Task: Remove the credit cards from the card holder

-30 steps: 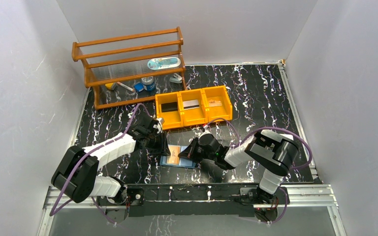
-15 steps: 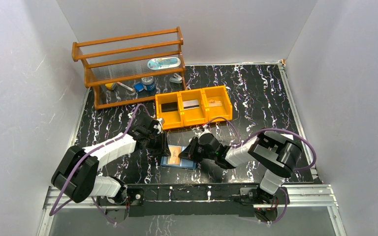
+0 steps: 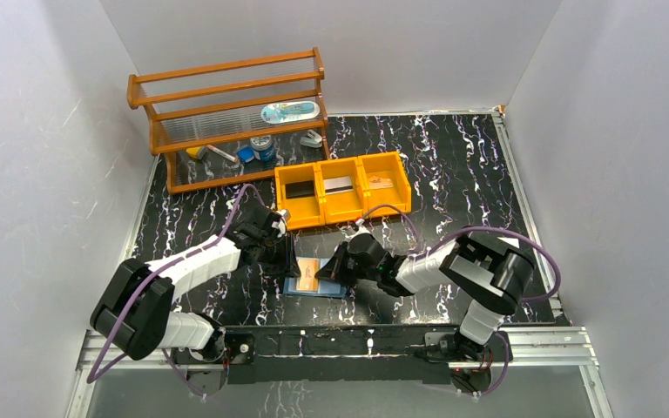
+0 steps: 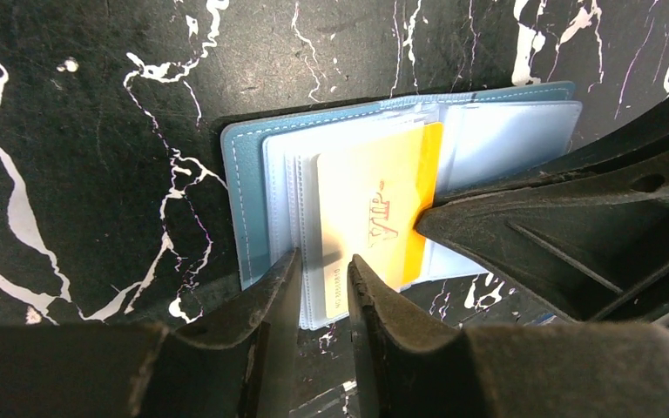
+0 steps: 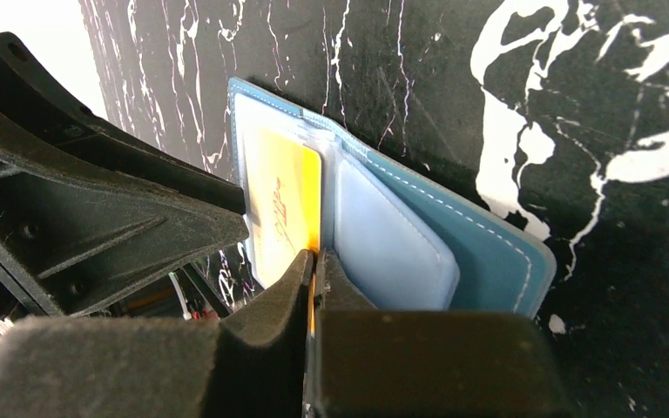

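Down near the worktop's (image 3: 453, 174) front edge: card holder (image 4: 244, 200), lying open. Left hand (image 4: 322, 266) at its left side, right hand (image 5: 315, 261) at its right. On the open pages, a card (image 4: 366, 209), right edge at the right hand's tips. Just behind, a three-compartment tray (image 3: 344, 213), loose cards (image 3: 340, 184) inside, one per compartment. Farther back and left, a rack (image 3: 226, 113).

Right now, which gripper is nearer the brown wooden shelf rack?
Left. The left gripper is at the light blue folding card holder's left edge, toward the brown wooden rack; the right gripper is at its right, farther away.
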{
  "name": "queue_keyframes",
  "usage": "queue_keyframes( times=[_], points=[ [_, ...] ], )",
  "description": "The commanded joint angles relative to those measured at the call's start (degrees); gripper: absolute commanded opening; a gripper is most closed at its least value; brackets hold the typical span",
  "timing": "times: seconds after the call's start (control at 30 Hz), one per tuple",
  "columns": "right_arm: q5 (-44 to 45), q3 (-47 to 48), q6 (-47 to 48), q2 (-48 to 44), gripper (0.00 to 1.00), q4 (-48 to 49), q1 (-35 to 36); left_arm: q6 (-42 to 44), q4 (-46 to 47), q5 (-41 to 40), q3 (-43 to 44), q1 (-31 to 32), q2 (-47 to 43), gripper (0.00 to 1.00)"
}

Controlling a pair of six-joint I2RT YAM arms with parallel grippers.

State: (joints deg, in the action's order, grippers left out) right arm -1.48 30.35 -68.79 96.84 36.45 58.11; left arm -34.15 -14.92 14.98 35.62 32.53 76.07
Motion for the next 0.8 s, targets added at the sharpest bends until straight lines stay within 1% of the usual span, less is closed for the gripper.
queue_keyframes(
  times=[0.0,0.13,0.3,0.4,0.5,0.63,0.7,0.77],
  points=[
    [4.36,-0.08,1.65,-3.10,0.06,-4.93,0.25,-0.29,-2.03,-0.97,0.31,0.69,-1.19,0.25],
    [4.38,-0.99,1.82,-4.11,0.06,-4.36,0.25,-0.03,-2.42,-1.35,0.87,0.71,-0.94,0.25],
    [5.01,-0.83,0.96,-3.72,0.06,-6.08,0.23,-0.03,-3.12,-1.76,1.73,0.69,-1.59,0.25],
    [5.17,-0.47,0.90,-3.76,0.07,-6.95,0.25,-0.33,-3.45,-0.76,3.06,0.69,-3.58,0.28],
    [5.21,-0.47,0.66,-3.47,0.07,-7.01,0.25,-0.51,-3.18,0.48,4.68,1.00,-5.59,0.34],
    [4.95,-0.06,0.68,-2.89,0.07,-6.89,0.25,0.30,-0.16,6.52,5.45,1.38,-4.95,0.40],
    [4.55,0.06,0.68,-2.60,0.07,-6.47,0.23,0.61,1.22,10.04,5.26,1.58,-3.15,0.41],
    [4.38,-0.02,0.57,-2.45,0.08,-6.24,0.25,0.63,1.55,9.93,4.75,2.05,-1.62,0.41]
  ],
)
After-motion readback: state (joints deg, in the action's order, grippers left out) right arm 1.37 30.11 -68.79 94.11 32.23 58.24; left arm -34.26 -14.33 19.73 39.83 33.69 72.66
